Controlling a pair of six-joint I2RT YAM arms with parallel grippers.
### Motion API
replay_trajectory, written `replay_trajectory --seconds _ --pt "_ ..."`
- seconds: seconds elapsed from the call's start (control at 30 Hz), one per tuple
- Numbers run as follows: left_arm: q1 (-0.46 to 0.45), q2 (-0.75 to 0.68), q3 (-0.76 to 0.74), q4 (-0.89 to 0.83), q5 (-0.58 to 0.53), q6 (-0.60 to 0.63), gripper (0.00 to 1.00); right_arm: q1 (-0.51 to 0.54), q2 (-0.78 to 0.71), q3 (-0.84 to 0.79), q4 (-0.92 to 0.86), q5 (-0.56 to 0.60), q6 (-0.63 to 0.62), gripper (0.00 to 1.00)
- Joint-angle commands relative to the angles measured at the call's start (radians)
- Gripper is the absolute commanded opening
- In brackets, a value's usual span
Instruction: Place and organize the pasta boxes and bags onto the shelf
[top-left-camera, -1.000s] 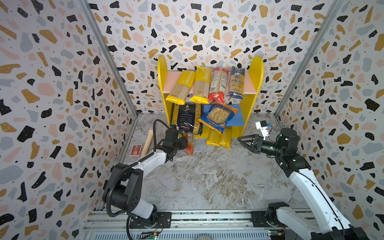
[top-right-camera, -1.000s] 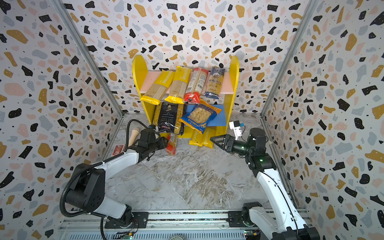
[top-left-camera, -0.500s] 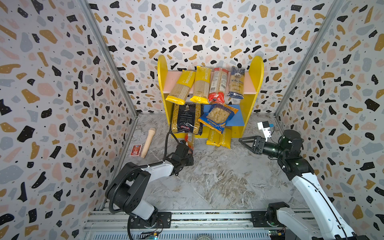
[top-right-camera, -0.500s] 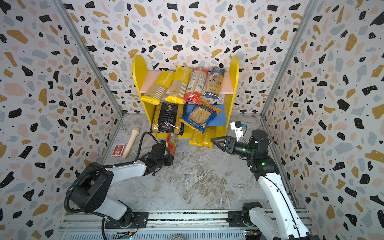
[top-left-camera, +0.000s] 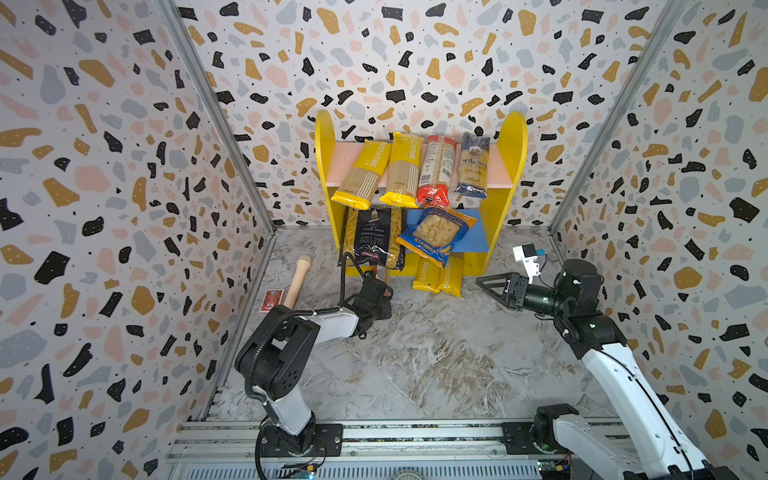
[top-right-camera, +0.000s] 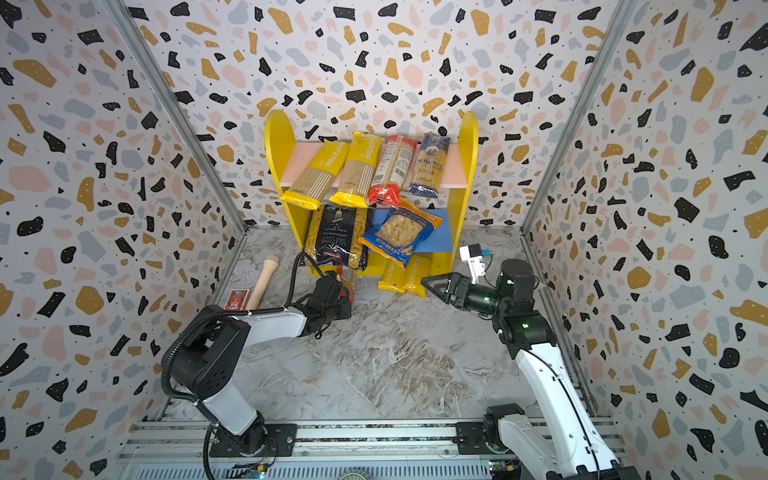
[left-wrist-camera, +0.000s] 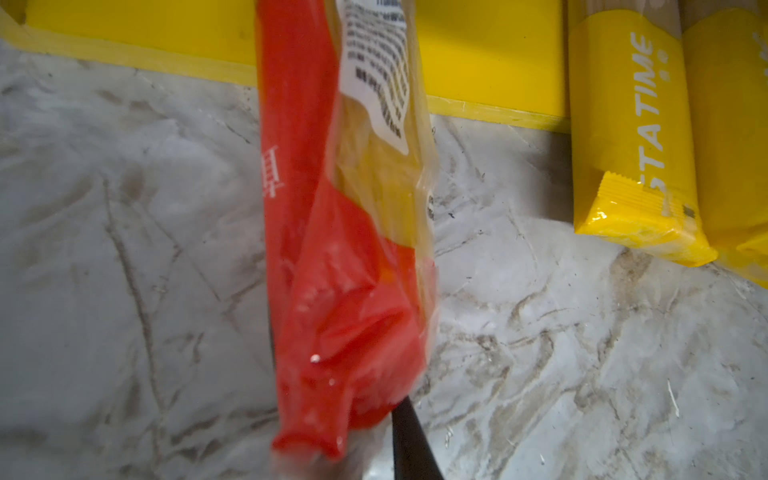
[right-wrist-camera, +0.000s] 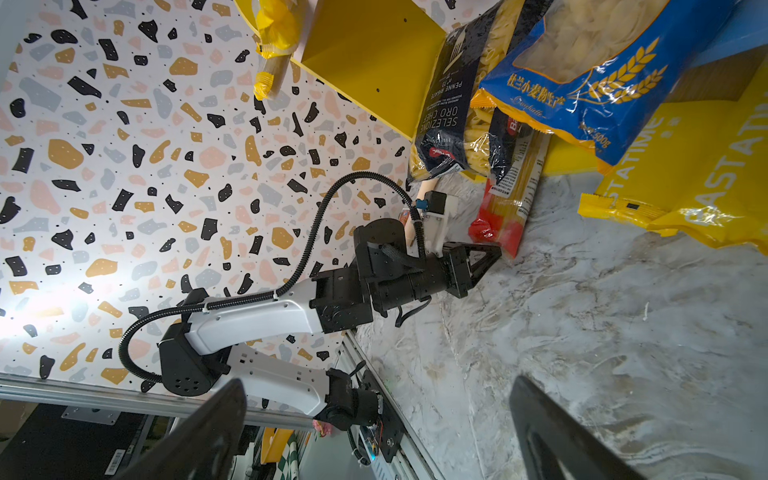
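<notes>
Found shelf (top-left-camera: 513, 166) centred against far wall.

Counted four packs on pink upper board (top-left-camera: 343, 164), left to right: left PASTATIME pack (top-left-camera: 365, 176), second PASTATIME pack (top-left-camera: 403, 170), upper red-ended pack (top-left-camera: 436, 170), dark-blue ankara pack (top-left-camera: 471, 166). Noted near ends of all four overhanging the board edge.

On blue lower board (top-left-camera: 478, 235) logged black penne bag (top-left-camera: 376, 237) at left and blue-orange bag (top-left-camera: 436, 232) just right of it, tilted. Both hang out past the near edge.

Logged floor PASTATIME pair (top-left-camera: 428, 276) side by side on marble floor (top-left-camera: 436, 353), far ends tucked under the blue-orange bag.

Recorded left gripper (right-wrist-camera: 492, 255) low at the near side of the shelf's left half, clamped on the red near end of floor red-ended pack (left-wrist-camera: 345, 249). In left wrist view, saw red film bunched over one black finger (left-wrist-camera: 409, 436). In right wrist view, traced the pack's far end running in beneath the penne bag.

Recorded right gripper (top-left-camera: 484, 282) at right, pointing left toward the floor PASTATIME pair but apart from it. Jaws spread wide, nothing between.

Noted beige wooden stick (top-left-camera: 297, 280) and small red card box (top-left-camera: 272, 300) on floor by left wall, apart from shelf.
</notes>
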Motion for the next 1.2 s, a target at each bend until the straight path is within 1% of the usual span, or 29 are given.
replay_trajectory --seconds 0.0,0.33,0.5,0.63,0.77,0.8,0.9,0.97,1.07,1.17 --pt "0.007 0.024 0.059 0.013 -0.062 0.039 0.15 -0.007 0.005 0.002 0.017 -0.007 -0.023 0.99" --pt "0.055 0.074 0.125 0.003 -0.078 0.061 0.15 -0.015 0.041 0.000 0.028 -0.015 -0.035 0.99" --pt "0.077 0.095 0.151 0.014 -0.058 0.056 0.14 -0.016 0.053 0.000 0.032 -0.015 -0.039 0.99" --pt "0.078 0.117 0.183 0.004 -0.027 0.055 0.14 -0.018 0.060 0.001 0.035 -0.017 -0.040 0.99" --pt "0.078 0.108 0.179 -0.003 -0.015 0.053 0.15 -0.018 0.066 0.003 0.037 -0.020 -0.041 0.99" --pt "0.078 0.099 0.172 -0.004 -0.015 0.053 0.17 -0.017 0.066 0.004 0.036 -0.020 -0.043 0.99" --pt "0.078 0.047 0.134 -0.010 0.000 0.044 0.28 -0.018 0.066 0.003 0.029 -0.020 -0.049 0.99" --pt "0.078 -0.010 0.087 -0.013 0.015 0.031 0.42 -0.020 0.062 0.003 0.022 -0.016 -0.056 0.99" --pt "0.074 -0.111 0.013 -0.028 0.024 0.012 0.54 -0.019 0.055 0.003 0.006 -0.003 -0.071 0.99" --pt "0.061 -0.229 -0.074 -0.040 0.012 -0.013 0.58 -0.020 0.047 0.003 -0.031 0.029 -0.110 0.99"
